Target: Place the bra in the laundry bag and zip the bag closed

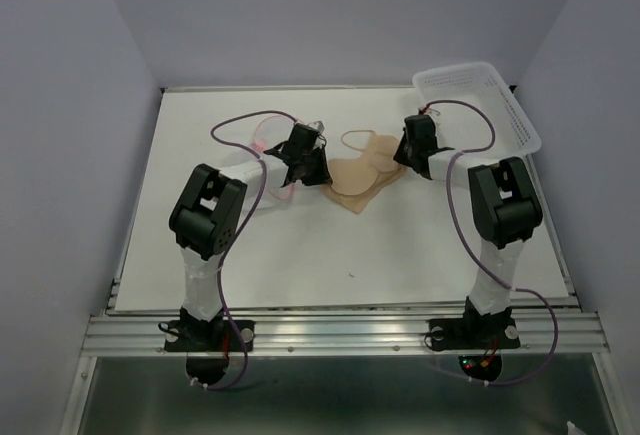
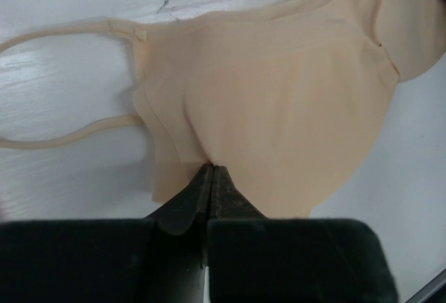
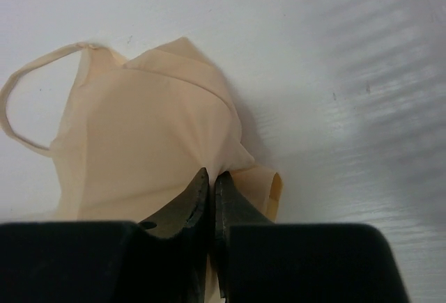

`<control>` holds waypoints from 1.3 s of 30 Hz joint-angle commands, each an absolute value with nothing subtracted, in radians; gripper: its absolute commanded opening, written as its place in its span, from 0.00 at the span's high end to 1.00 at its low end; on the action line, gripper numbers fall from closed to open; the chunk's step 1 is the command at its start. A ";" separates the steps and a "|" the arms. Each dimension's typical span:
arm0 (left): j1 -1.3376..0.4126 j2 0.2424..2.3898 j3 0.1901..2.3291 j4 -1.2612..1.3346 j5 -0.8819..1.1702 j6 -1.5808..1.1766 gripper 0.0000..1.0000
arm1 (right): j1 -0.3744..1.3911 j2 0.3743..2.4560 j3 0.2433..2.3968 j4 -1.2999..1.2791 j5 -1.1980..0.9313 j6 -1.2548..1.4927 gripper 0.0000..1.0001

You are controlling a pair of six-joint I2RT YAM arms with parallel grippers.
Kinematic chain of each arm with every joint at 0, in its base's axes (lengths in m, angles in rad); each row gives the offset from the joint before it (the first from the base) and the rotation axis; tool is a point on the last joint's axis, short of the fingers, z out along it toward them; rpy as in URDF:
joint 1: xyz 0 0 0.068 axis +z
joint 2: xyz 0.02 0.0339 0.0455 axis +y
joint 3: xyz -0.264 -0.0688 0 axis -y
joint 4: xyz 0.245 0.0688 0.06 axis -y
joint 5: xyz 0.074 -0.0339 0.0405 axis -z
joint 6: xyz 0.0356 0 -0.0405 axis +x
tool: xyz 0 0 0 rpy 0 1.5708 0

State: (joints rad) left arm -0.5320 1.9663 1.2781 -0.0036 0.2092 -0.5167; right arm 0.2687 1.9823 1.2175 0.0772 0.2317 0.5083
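The left gripper (image 2: 211,171) and right gripper (image 3: 211,175) are each pinching an edge of the soft beige fabric bra (image 1: 360,181), which is lying on the white table (image 1: 400,255) between them, not yet inside the pink-trimmed white mesh laundry bag (image 1: 261,141) barely showing by the left arm, leaving bagging and zipping, 2 steps.

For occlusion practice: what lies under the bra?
White table shows around the bra; what its fabric covers is hidden. The left gripper and right gripper pinch its edges.
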 commanded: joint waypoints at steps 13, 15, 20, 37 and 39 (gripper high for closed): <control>-0.546 1.968 1.318 0.009 0.215 -0.546 1.00 | 0.451 1.727 1.134 0.202 0.481 0.062 0.96; -0.546 1.960 1.316 0.009 0.213 -0.554 1.00 | 0.482 1.736 1.138 0.206 0.544 -0.027 0.96; -0.552 1.937 1.310 0.009 0.213 -0.560 1.00 | 0.575 1.753 1.075 0.360 0.705 -0.227 0.96; -0.568 1.887 1.289 0.006 0.258 -0.600 1.00 | 0.724 1.929 0.855 1.456 1.006 -0.839 0.89; -0.569 1.881 1.290 0.006 0.261 -0.609 1.00 | 0.752 2.011 0.856 1.777 1.009 -1.010 0.90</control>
State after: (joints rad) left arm -0.5613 1.9697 1.2789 -0.0021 0.2379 -0.5930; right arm 0.6922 1.8748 0.8761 1.0775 0.9539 -0.6083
